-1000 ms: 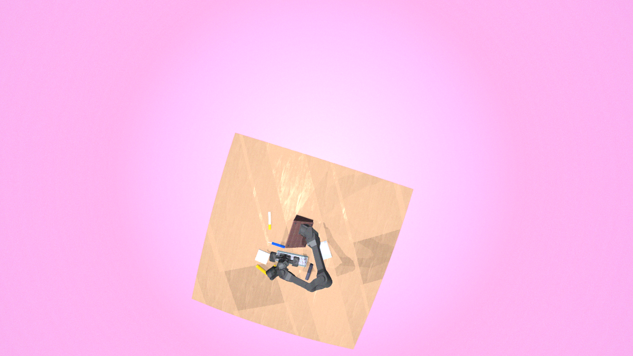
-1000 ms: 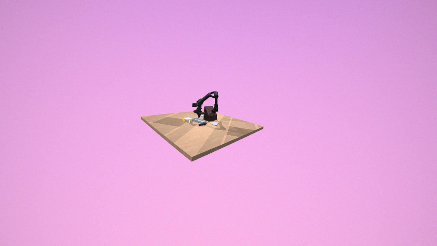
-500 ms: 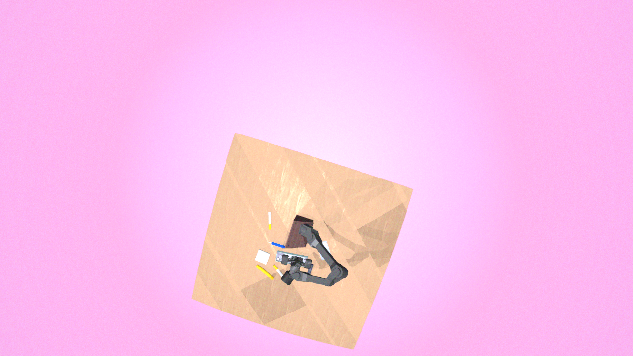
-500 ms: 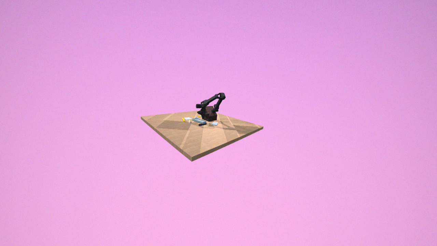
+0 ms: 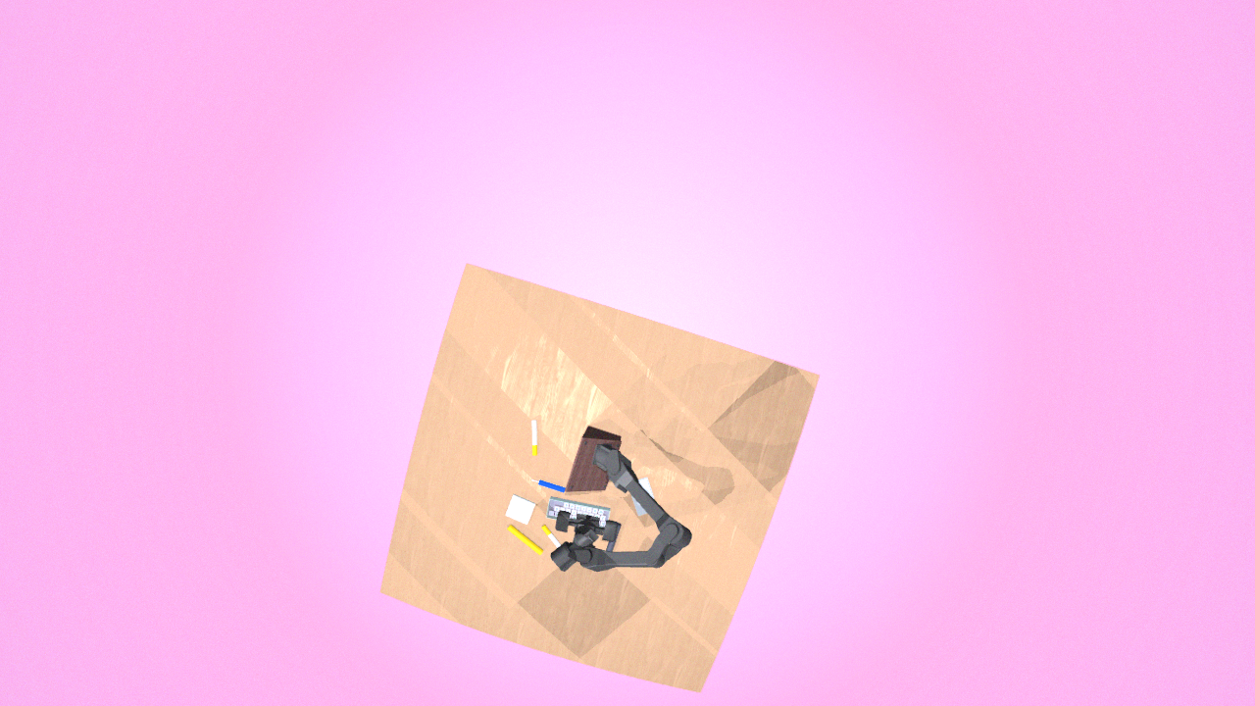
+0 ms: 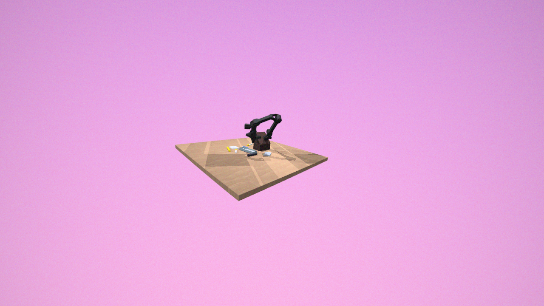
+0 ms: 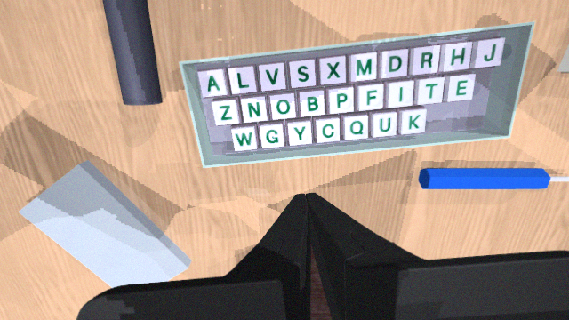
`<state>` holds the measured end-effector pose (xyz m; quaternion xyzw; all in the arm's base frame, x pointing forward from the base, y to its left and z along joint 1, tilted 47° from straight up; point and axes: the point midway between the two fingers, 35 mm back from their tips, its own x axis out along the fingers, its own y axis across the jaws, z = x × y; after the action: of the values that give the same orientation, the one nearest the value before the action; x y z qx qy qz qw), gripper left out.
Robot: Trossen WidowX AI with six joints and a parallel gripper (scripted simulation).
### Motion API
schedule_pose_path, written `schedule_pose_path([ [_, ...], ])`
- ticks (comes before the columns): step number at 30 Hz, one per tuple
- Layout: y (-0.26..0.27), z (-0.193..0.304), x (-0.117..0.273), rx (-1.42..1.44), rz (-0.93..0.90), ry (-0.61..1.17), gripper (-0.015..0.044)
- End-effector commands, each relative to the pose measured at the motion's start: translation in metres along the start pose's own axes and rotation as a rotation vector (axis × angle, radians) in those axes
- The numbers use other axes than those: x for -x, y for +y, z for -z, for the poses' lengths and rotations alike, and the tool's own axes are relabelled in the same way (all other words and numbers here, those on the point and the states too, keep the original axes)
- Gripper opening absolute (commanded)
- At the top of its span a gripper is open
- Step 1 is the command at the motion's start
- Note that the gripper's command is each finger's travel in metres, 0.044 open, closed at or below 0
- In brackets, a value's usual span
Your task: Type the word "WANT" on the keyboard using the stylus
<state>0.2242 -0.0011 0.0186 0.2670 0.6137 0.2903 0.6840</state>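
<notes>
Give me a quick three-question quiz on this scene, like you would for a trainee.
1. In the wrist view, which key starts the bottom row at the left: (a) Z, (b) W or (c) A?
2. True or false: the gripper is holding a stylus.
3. Fill in: in the wrist view, the key immediately left of the T key is ___.

Key: 1. b; 2. false; 3. I.

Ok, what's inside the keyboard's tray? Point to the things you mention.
The tray (image 5: 550, 514) (image 6: 247, 151) (image 7: 521, 89) holds three rows of white letter keys (image 5: 583, 508) (image 6: 249, 149) (image 7: 341, 101), W, A, N and T included. Greyish-lilac floor shows right of E and K in the wrist view. Whatever is under the keys is covered.
</notes>
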Motion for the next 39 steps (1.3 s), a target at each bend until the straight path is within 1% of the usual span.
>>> schedule_pose_path([
  [1,-0.001,-0.001,-0.002,0.001,0.002,-0.002,0.0000],
  [4,0.000,0.000,-0.001,0.006,0.002,0.000,0.0000],
  [7,-0.001,-0.001,-0.001,0.017,0.000,0.002,0.0079],
  [10,-0.020,-0.005,0.002,0.151,-0.033,0.019,0.0150],
  [17,-0.079,-0.007,0.004,0.563,-0.168,0.007,0.0150],
  [23,-0.128,0.005,-0.004,0.914,-0.287,-0.093,0.0150],
  [32,-0.168,0.026,-0.018,1.224,-0.362,-0.255,0.0150],
  [39,-0.191,0.045,-0.033,1.435,-0.382,-0.404,0.0150],
])
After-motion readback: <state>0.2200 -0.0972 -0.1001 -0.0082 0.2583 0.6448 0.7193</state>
